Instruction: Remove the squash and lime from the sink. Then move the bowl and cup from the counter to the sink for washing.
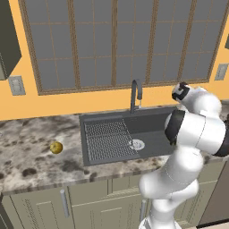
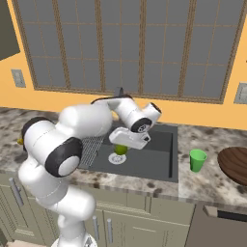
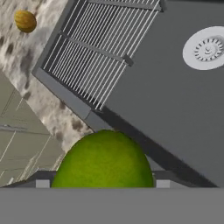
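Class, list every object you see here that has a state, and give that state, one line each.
squash: resting on the counter, outside the sink.
lime: gripped in the tool, above the basin.
cup: upright on the counter.
bowl: on the counter, right of the cup.

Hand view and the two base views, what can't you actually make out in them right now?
- Lime: hand view, its lower part and the gripper's contact with it are cut off at the bottom; whether it is gripped is unclear.
- Gripper: right base view, the fingertips are too small to separate from the lime.
- Bowl: right base view, cut off by the right edge.
- Sink: left base view, its right part is hidden behind the arm.
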